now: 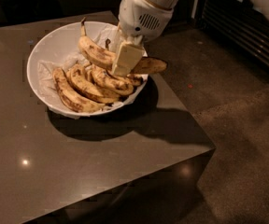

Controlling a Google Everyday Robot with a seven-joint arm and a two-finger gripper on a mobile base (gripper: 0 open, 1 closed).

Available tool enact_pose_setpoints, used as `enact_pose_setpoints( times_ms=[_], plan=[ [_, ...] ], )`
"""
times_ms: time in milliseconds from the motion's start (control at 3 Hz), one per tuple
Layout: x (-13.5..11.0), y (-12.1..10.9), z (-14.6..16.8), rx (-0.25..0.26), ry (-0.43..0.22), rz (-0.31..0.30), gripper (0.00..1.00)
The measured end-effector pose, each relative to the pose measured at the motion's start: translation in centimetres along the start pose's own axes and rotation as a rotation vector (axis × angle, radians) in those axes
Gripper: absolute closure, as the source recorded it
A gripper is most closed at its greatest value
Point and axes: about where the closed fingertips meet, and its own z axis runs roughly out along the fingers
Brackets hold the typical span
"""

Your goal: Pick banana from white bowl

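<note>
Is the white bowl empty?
No, other bananas lie in the bowl below the gripper, which clamps one banana above them.

gripper (124,65) over right side of white bowl (31,76), looks clamped on banana (97,53). Other bananas (85,88) crowd the bowl front. Free approach over table (78,162) left/front, and bowl's back-left paper.

At upper centre my gripper (121,68), clamped on the banana (95,53), covers its middle; the far finger is hidden from me. The arm (146,6) runs off the top edge.
</note>
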Motion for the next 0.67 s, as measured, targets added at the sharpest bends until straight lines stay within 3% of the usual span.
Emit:
enact_pose_setpoints(
  times_ms=[333,667],
  plan=[
    [0.4,2.7,-2.2,0.004,0.013,-0.058,1.00],
    [2.1,6.2,-4.1,-0.021,0.028,-0.073,1.00]
  ],
)
